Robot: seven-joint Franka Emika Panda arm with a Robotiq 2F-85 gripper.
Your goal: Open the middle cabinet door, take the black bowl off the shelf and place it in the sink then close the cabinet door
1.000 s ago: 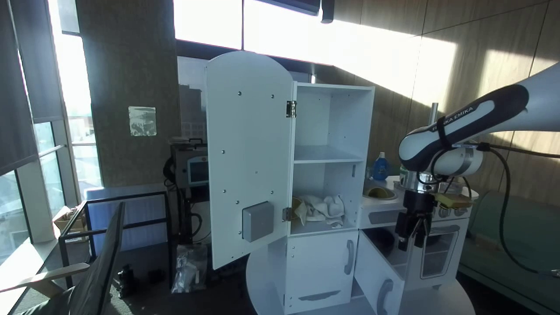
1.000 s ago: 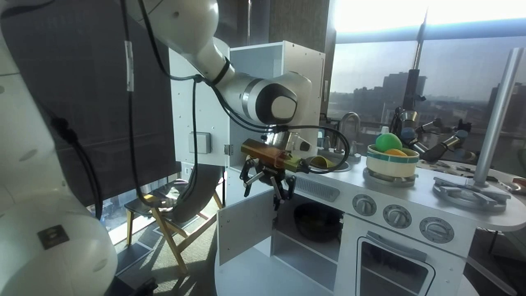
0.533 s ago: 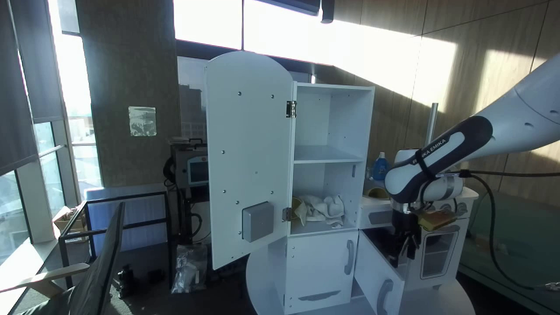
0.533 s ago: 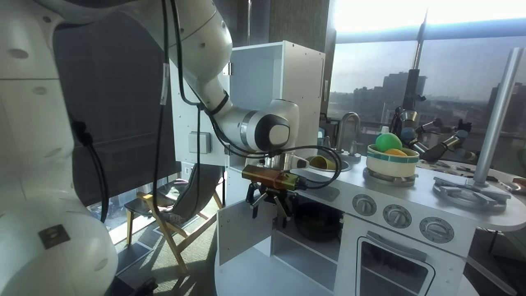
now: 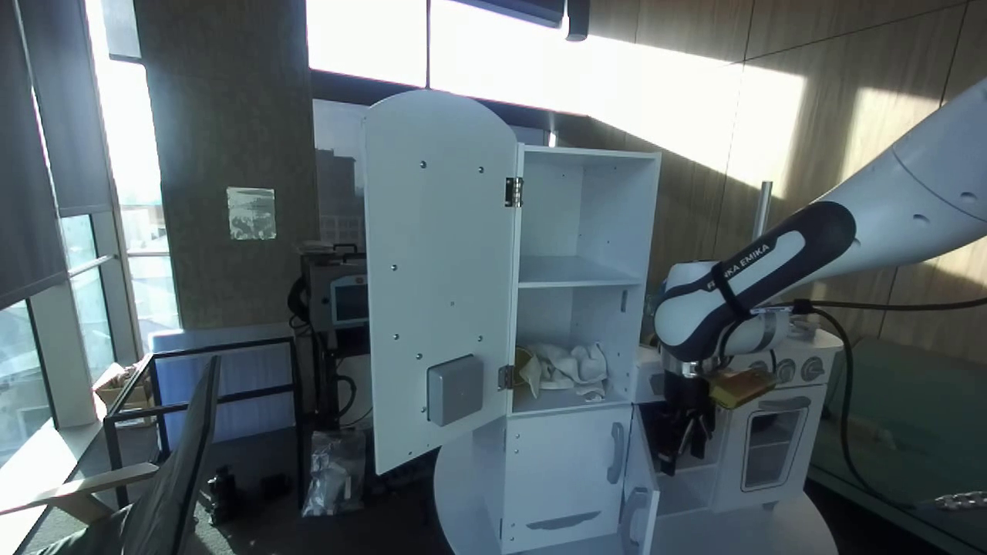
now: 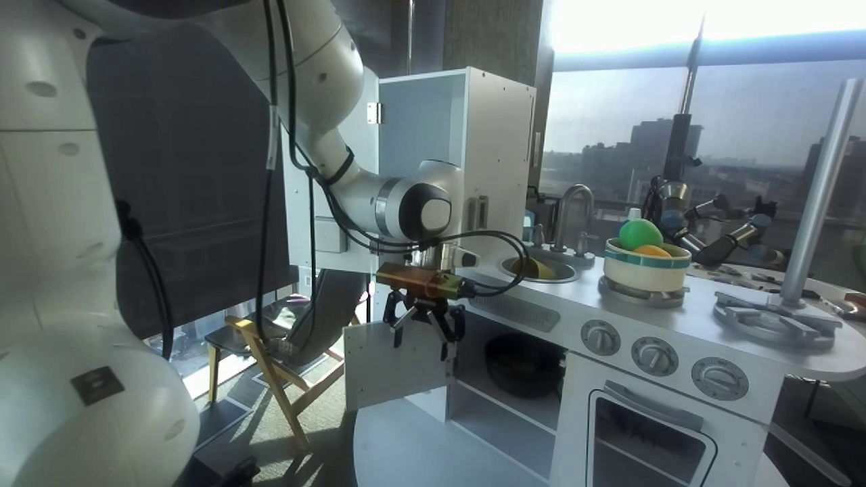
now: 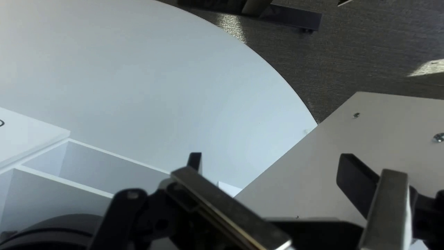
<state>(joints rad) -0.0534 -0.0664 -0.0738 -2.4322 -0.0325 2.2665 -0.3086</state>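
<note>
The gripper [image 6: 421, 346] hangs with its fingers [image 7: 357, 184] spread apart, just beside the middle cabinet door [image 6: 372, 372] on its inner side; the door stands open, and whether the two touch cannot be made out. To the right in an exterior view, the black bowl [image 6: 521, 365] sits on the shelf [image 6: 534, 408] inside the white lower cabinet [image 6: 507, 438]. Above, the sink [image 6: 567, 272] holds a yellow object [image 6: 539, 269], and farther right a cream pot [image 6: 647, 276] contains a green ball [image 6: 640, 235].

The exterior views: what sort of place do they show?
Probably a robotics lab: a Franka arm is posed at a white toy kitchen, and what looks like another robot arm shows in the background.
</note>
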